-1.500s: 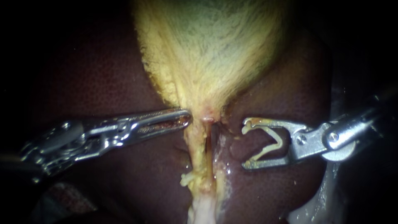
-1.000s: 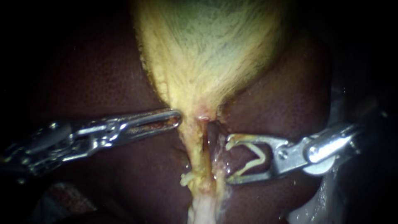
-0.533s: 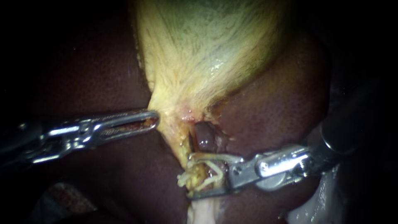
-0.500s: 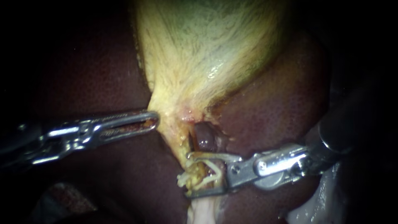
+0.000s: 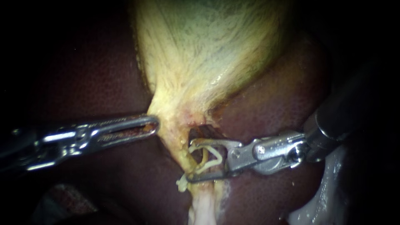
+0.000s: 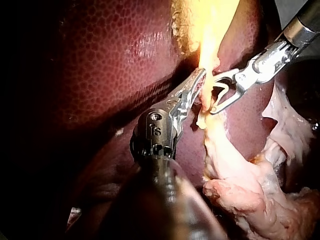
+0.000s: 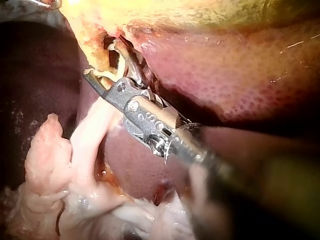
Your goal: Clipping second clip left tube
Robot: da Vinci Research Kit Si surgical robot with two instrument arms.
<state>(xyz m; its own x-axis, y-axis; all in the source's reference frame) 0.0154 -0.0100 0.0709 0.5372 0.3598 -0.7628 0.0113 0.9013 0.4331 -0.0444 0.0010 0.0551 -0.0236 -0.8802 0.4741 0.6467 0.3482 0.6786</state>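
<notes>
**A:** Right instrument (image 5: 192, 161) is at the target. Its jaws are spread, a pale clip (image 5: 212, 157) sits open between them, and the left tube (image 5: 182, 152) lies in the gap.

**B:** Squeezed yet?

**A:** No, the clip's legs stand apart, so nothing is fired. I'd call the placement about done, with closing and release left to do. I can pick out a clip already seated on that tube, its pale end showing just left of the lower jaw tip.

**B:** And the other side?

**A:** Across the tube from the clip jaws, the left instrument (image 5: 155, 123) has its jaws closed. It looks to be pinching the edge of the gallbladder (image 5: 208, 54) at the neck and drawing it taut.

**B:** How's the room?

**A:** Tight. There's a small dark window beside the upper jaw, with a darker strand right behind it. The lower jaw lies close over the liver (image 5: 271, 108), which is wet, glossy and probably slippery. Pale loose tissue (image 5: 204, 208) trails off past the lower jaw, and beyond that it's all shadow.
</notes>
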